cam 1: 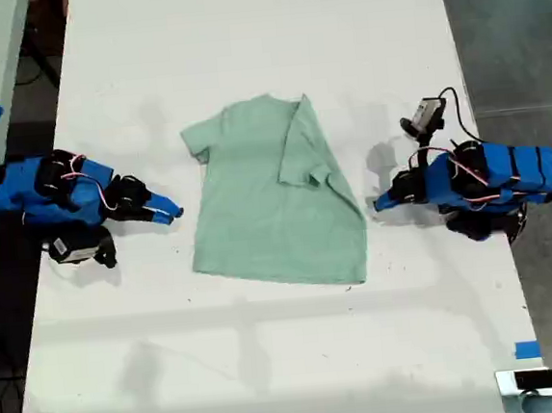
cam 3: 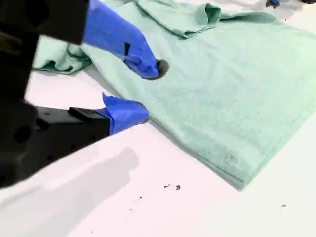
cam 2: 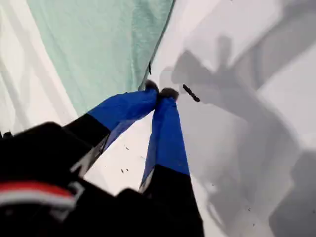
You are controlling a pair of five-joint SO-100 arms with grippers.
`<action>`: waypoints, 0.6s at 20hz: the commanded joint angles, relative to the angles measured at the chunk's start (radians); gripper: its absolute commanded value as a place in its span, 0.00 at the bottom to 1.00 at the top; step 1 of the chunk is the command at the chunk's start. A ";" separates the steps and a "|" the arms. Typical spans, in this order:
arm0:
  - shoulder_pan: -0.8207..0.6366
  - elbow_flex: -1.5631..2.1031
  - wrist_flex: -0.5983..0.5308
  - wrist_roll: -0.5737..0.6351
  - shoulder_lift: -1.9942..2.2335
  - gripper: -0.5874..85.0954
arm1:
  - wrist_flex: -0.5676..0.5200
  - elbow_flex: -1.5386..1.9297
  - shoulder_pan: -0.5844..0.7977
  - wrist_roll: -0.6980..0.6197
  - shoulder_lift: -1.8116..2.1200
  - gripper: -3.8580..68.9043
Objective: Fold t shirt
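A pale mint-green t shirt [cam 1: 271,202] [cam 2: 98,44] [cam 3: 222,84] lies flat near the middle of a white table [cam 1: 270,362], collar toward the table's far edge at the top of the exterior view. 1 sleeve is folded inward over the body on the exterior view's right; the other sleeve sticks out toward the exterior view's left. Bare table surrounds the shirt on all 4 sides, widest toward the near and far edges.

My first gripper [cam 1: 380,201] [cam 2: 160,91] rests on the table just beside the shirt's edge on the exterior view's right. Its 2 blue jaws are pressed tip to tip, holding nothing I can see. A small dark speck [cam 2: 191,93] lies by the tips.

My second gripper [cam 1: 172,213] [cam 3: 143,91] sits near the shirt's opposite edge, jaws spread apart. I cannot tell if either jaw touches the cloth.

Both blue arms lie low between the shirt and the table's side edges. A piece of blue tape [cam 1: 527,349] marks the near corner on the exterior view's right. A few dark specks [cam 3: 173,186] dot the table near the hem corner. The shirt's underside is hidden.
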 commanded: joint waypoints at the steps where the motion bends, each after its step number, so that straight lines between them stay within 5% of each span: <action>1: -0.371 -0.012 -0.069 0.353 0.008 0.01 | 0.040 -0.009 0.232 -0.087 0.011 0.05; 8: -0.385 -0.086 -0.041 0.319 0.002 0.01 | 0.040 -0.008 0.233 -0.086 0.011 0.05; 12: -0.388 -0.477 -0.002 0.342 -0.433 0.01 | 0.035 -0.005 0.245 -0.095 0.011 0.05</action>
